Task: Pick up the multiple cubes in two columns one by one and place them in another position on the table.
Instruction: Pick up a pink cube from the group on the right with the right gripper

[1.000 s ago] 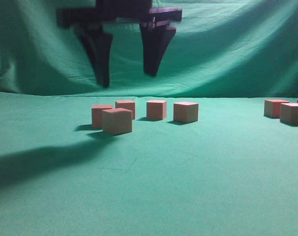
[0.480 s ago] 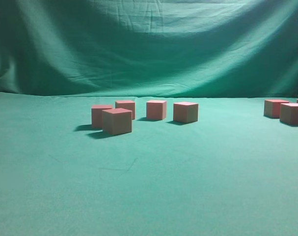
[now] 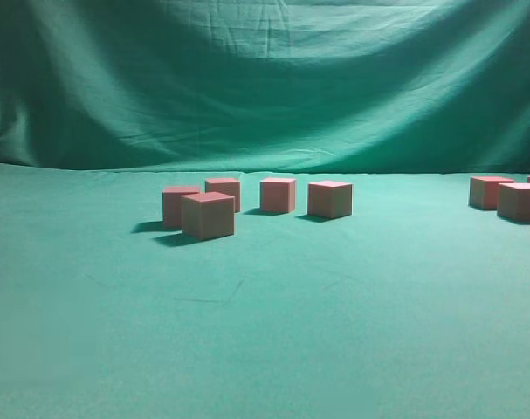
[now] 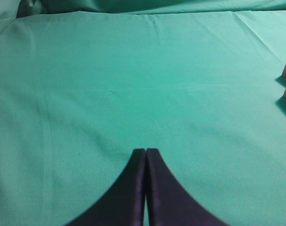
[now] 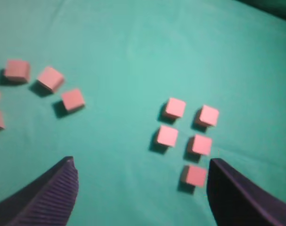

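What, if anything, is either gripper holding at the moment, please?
Nothing. The left gripper is shut on empty air above the table; the right gripper is open, with the cubes lying below it.

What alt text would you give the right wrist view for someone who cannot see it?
Ten small pinkish-red cubes lie on a green table, seen from above between the two dark fingers of the open right gripper. Five form two short columns at right; five more lie scattered at left, two of them cut off by the frame's edge.
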You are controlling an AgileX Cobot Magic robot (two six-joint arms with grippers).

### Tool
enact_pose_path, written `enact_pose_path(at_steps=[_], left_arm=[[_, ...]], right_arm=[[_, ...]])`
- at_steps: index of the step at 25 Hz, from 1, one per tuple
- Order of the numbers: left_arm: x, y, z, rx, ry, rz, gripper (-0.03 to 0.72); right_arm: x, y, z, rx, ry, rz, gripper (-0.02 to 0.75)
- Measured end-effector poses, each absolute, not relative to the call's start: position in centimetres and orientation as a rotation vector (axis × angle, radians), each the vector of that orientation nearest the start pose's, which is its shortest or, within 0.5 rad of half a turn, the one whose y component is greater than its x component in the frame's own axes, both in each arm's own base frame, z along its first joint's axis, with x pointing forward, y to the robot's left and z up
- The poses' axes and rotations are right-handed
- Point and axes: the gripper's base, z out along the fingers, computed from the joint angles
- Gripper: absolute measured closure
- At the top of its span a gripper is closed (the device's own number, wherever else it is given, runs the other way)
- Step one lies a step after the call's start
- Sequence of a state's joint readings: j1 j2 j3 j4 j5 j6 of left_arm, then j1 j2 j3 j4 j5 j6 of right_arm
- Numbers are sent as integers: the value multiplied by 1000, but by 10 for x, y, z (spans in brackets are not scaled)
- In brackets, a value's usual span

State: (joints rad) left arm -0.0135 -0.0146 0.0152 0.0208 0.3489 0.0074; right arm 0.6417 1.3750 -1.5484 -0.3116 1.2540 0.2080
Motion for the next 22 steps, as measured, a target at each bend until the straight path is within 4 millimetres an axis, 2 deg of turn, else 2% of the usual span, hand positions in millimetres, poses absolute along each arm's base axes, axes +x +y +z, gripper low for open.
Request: enact_pose_path(at_steps=[6,9,12,17,22], left_arm=[[53,0,177,32,1833,16,688],[53,0,177,32,1833,16,688],[53,0,177,32,1833,16,688],[53,0,177,32,1833,16,688],[53,0,177,32,1833,16,688]], right_arm=[[237,85,359,-331,2683,-190,174],[238,65,323,-239,2795,-193,174],[241,50,298,-160,2807,-171,174],[244,34,270,-80,2790,-145,174],[263,17,251,-20,2795,-154,174]])
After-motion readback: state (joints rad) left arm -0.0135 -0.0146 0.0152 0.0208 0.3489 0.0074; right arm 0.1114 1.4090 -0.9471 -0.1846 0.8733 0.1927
